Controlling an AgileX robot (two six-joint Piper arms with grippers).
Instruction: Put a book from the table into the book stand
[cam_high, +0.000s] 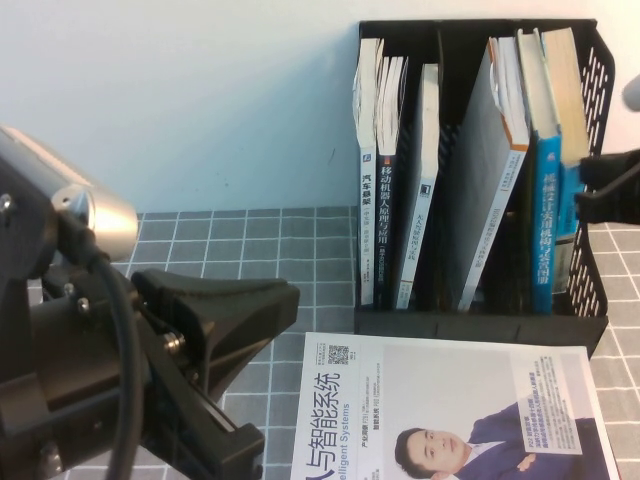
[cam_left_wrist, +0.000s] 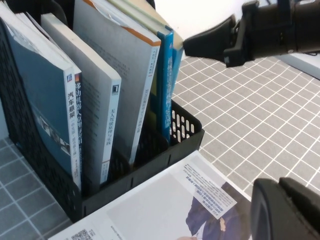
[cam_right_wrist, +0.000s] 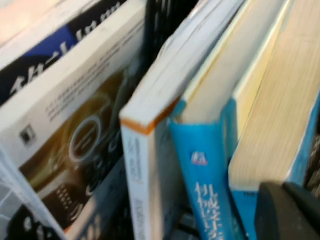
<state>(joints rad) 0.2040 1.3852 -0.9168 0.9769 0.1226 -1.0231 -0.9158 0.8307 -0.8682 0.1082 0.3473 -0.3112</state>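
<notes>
1. Left gripper (cam_high: 275, 370): nearest you, hovering well above the desk (cam_high: 230, 240) at the left. Its fingers are closed and hold nothing, so it is probably parked clear of the work.
2. Large white book (cam_high: 450, 400): lies flat on the desk against the stand's front and is not the one you want.
3. Book stand (cam_high: 480, 325): upright behind it, its dividers keeping several volumes on edge.
4. The book (cam_high: 563, 90): already stands in the rightmost slot, spine outward, beside the blue-spined book (cam_high: 545, 220).
5. Right gripper (cam_high: 600, 187): at that book's outer edge, likely steadying it. You cannot tell whether it grips.
</notes>
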